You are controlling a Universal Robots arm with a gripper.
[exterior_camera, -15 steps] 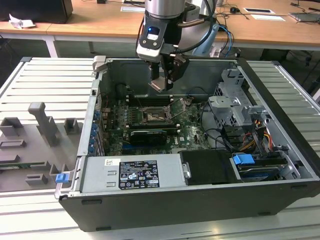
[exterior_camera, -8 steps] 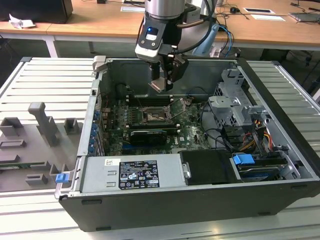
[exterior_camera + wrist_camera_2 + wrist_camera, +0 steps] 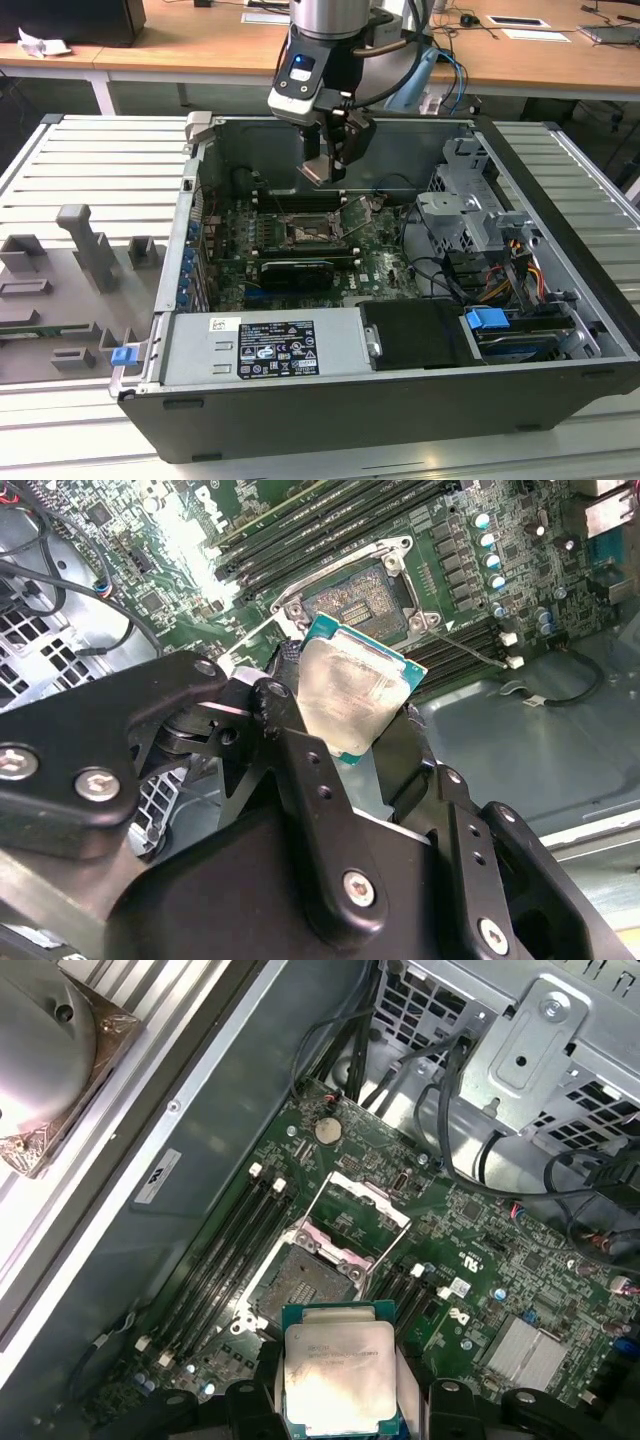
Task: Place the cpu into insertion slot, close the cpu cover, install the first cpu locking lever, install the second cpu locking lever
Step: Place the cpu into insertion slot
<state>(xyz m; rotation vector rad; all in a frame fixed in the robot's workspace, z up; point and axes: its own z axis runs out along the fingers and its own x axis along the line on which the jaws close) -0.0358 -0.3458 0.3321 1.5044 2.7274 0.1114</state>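
Gripper (image 3: 323,172), jaws clamped on the cpu (image 3: 340,1365) by its edges, above the uncovered insertion slot (image 3: 300,1282); cpu cover (image 3: 366,1194) raised. Print on the cpu's top illegible.

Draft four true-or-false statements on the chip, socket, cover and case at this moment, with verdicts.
1. The black gripper is shut on the small square chip with a silvery-grey metal top. True.
2. That chip sits in the square dark socket with a silver rim. False: the socket is empty; the chip hangs in the gripper, clear of it.
3. The thin silver metal cover frame lies closed over the socket. False: it stands raised.
4. The black computer case lies open on a ribbed grey metal table. True.
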